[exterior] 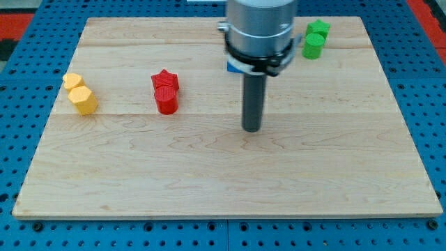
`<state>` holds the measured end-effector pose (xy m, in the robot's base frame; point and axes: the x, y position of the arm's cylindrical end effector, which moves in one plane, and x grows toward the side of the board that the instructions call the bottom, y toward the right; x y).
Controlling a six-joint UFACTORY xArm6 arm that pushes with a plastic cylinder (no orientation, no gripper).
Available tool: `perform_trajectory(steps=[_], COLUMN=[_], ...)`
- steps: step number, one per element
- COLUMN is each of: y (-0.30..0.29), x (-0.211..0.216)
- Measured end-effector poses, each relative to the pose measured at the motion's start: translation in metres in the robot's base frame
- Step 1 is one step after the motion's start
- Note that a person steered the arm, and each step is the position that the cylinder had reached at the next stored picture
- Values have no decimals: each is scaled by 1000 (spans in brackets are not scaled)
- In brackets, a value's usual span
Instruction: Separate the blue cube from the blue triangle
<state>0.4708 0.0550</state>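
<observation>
— Blue? Only a sliver of a blue block (232, 67) shows, behind the arm.
— And my tip (251, 130)?
— On the table (209, 174), just below it; no hand fitted, shape unclear.

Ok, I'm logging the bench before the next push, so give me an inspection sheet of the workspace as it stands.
Surface: wooden board, flat, on a blue perforated base.
Job's things: only a sliver of a blue block shows behind the arm's housing; shape cannot be told, and a second blue block is not visible.
Clutter: two yellow blocks touching at the view's left; a red star against a red cylinder; two green blocks touching at the view's top right.
End effector: my tip rests on bare board, below the blue sliver, touching no block.
Cables: nothing seen.
Surroundings: red strip at the top right corner.
</observation>
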Motion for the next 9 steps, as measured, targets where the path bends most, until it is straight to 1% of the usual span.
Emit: perform_trajectory(steps=[2,3,4,5,6,7,8,9], y=[5,23,35,13,30,-14,-68,3], x=[0,-28,-67,-94,-148,-201,-214,-221])
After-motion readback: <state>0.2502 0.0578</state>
